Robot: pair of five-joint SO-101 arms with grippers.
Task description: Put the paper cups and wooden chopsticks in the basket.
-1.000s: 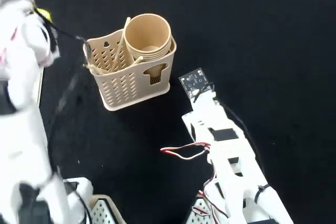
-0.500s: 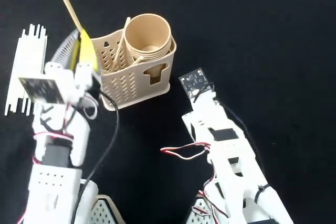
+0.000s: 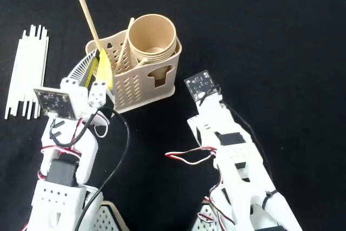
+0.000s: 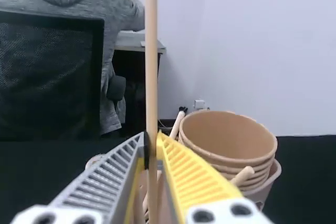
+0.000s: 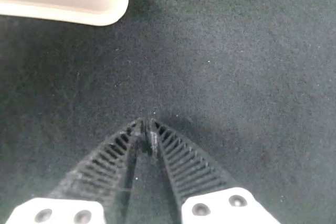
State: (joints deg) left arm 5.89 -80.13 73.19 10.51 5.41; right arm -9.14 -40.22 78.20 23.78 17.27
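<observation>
A beige slotted basket (image 3: pixel 135 87) stands mid-table. Stacked paper cups (image 3: pixel 153 36) fill its right half, and a few wooden chopsticks (image 3: pixel 125 44) lean in its left half. My left gripper (image 3: pixel 99 53) hangs at the basket's left rim, shut on a wooden chopstick (image 3: pixel 84 4) that points steeply up and away. In the left wrist view the chopstick (image 4: pixel 151 51) rises upright from the left gripper (image 4: pixel 151 140), with the cups (image 4: pixel 228 140) just behind. My right gripper (image 5: pixel 144 127) is shut on nothing, low over the black cloth near the basket's corner (image 5: pixel 113 11).
Several white strips (image 3: pixel 27 71) lie side by side at the table's left edge. The right arm (image 3: pixel 227 144) stretches from the front edge toward the basket's right side. Black cloth (image 3: pixel 281 52) covers the table to the right.
The left arm has swung right from the left edge with the chopstick, bringing its gripper down to the basket's left rim. The right arm has stayed still.
</observation>
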